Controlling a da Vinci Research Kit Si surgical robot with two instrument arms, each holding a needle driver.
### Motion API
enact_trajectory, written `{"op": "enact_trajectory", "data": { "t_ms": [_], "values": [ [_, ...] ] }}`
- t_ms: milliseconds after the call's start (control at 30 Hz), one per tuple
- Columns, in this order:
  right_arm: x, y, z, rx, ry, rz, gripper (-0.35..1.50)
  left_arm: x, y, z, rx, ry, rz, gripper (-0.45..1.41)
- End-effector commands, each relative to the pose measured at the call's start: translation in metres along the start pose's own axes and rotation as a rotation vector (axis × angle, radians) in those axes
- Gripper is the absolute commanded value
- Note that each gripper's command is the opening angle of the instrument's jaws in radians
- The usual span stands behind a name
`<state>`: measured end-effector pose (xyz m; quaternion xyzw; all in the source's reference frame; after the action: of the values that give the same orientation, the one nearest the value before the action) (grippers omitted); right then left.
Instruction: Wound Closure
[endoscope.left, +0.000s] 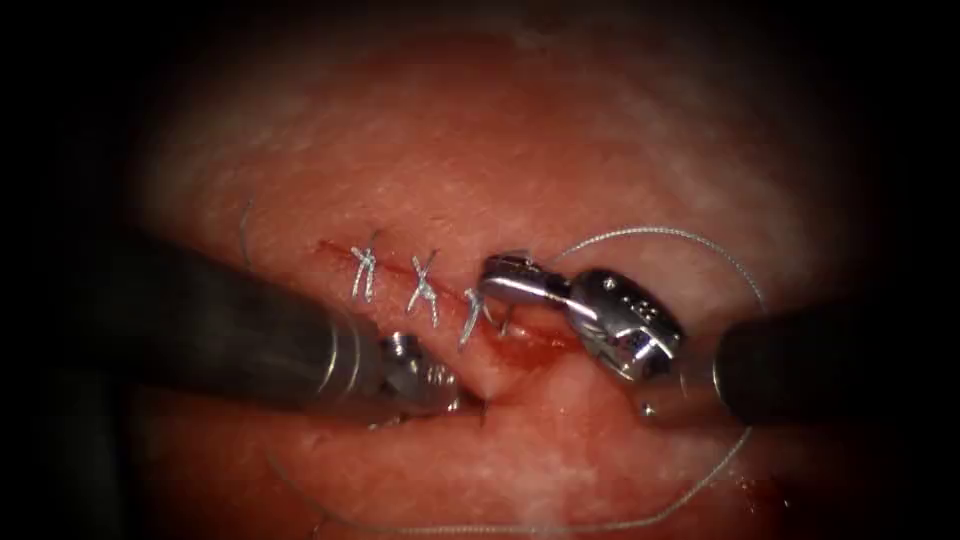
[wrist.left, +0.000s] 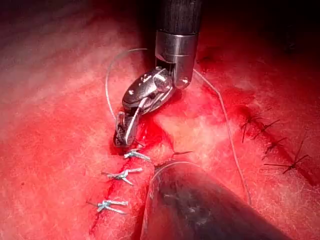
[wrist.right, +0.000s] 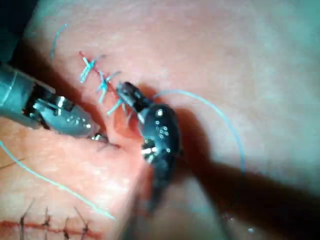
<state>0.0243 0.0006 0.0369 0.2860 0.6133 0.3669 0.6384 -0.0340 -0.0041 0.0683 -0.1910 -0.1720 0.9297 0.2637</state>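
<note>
Right tool (endoscope.left: 505, 280): jaws together at cut (endoscope.left: 520, 340), just past third stitch (endoscope.left: 472, 318); likely clamped on needle, but needle itself too hidden to confirm or place along its curve. Left tool (endoscope.left: 462, 400): tip pressed on tissue (endoscope.left: 560, 150) at cut's lower lip, 7 o'clock from right tool; jaw state cannot tell. Thread (endoscope.left: 660, 232) loops from right tool toward 3 o'clock, then sweeps round to 6. Red fluid (endoscope.left: 535, 345) pools in cut.

Risks (judgement): slack loop snagging right wrist; fluid masking needle tip; left tip pressing hard enough to tear lip.
</note>
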Motion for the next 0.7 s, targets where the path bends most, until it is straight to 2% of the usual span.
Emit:
{"op": "enact_trajectory", "data": {
  "t_ms": [33, 267, 367, 467, 567, 633, 700],
  "values": [
    [-0.0021, -0.0014, 0.0007, 0.013, -0.009, 0.024, -0.35, -0.0004, 0.001, 0.0007, -0.005, -0.003, -0.001, -0.3],
    [-0.0035, -0.0035, 0.0005, 0.031, -0.035, 0.062, -0.35, -0.0001, 0.0008, 0.0001, -0.011, 0.005, 0.012, -0.3],
    [-0.0034, -0.0036, 0.0004, 0.001, -0.03, 0.063, -0.35, 0.0002, 0.0008, -0.0005, -0.006, 0.028, 0.056, -0.3],
    [-0.0031, -0.0028, 0.0002, -0.046, -0.013, 0.069, 0.51, 0.0004, 0.001, -0.0014, 0.0, 0.091, 0.14, -0.28],
    [-0.0026, -0.0017, -0.0003, -0.081, -0.002, 0.046, 1.16, 0.0004, 0.0015, -0.0023, 0.018, 0.151, 0.232, -0.22],
    [-0.0023, -0.0011, -0.0009, -0.083, -0.004, 0.011, 1.28, 0.0003, 0.0017, -0.0026, 0.033, 0.183, 0.278, -0.16],
    [-0.002, -0.0005, -0.0018, -0.081, -0.006, -0.001, 1.31, 0.0002, 0.002, -0.0028, 0.032, 0.21, 0.323, 0.04]
  ]
}}
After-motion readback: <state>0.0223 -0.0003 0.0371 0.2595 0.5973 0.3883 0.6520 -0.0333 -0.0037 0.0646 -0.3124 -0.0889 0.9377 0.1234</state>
